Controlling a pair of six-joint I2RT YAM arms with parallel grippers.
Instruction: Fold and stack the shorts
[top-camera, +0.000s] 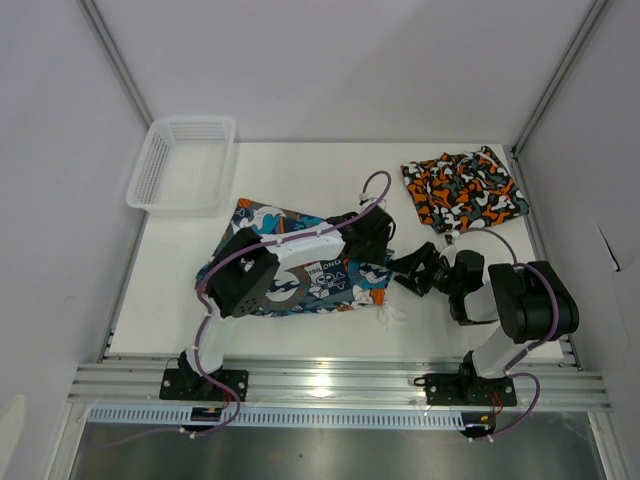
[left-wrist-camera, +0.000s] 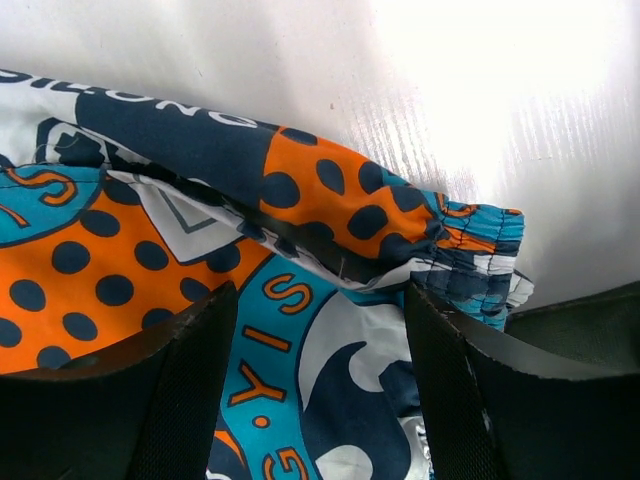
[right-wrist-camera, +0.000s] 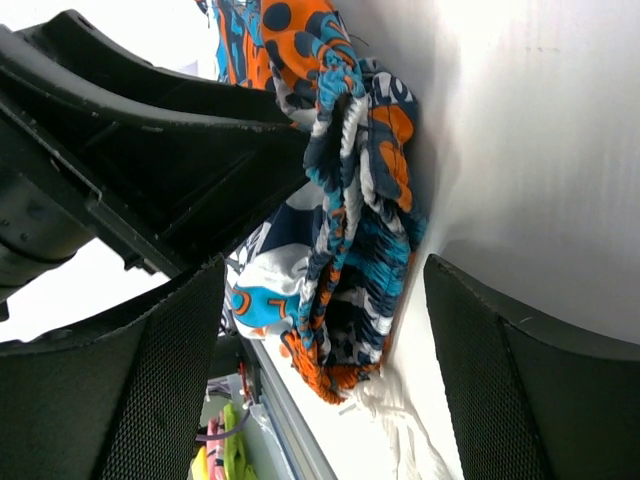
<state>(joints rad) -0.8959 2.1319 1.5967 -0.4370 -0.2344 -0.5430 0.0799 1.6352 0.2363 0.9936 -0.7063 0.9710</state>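
The blue-teal, orange and white cartoon-print shorts (top-camera: 262, 222) lie crumpled in the middle of the table, partly under my left arm. My left gripper (top-camera: 368, 240) hovers low over their right end. In the left wrist view it (left-wrist-camera: 320, 385) is open, with flat printed fabric (left-wrist-camera: 120, 270) showing between the fingers. My right gripper (top-camera: 408, 272) points left at the same end and stands open (right-wrist-camera: 325, 370); the gathered waistband (right-wrist-camera: 350, 230) sits just ahead of its fingers, apart from them. The camouflage shorts (top-camera: 462, 190) lie folded at the back right.
A white mesh basket (top-camera: 185, 165) stands at the back left corner. A white drawstring (top-camera: 392, 315) trails from the cartoon shorts toward the front rail (top-camera: 340, 375). The left gripper's black fingers are close ahead of the right gripper. Walls enclose the table on both sides.
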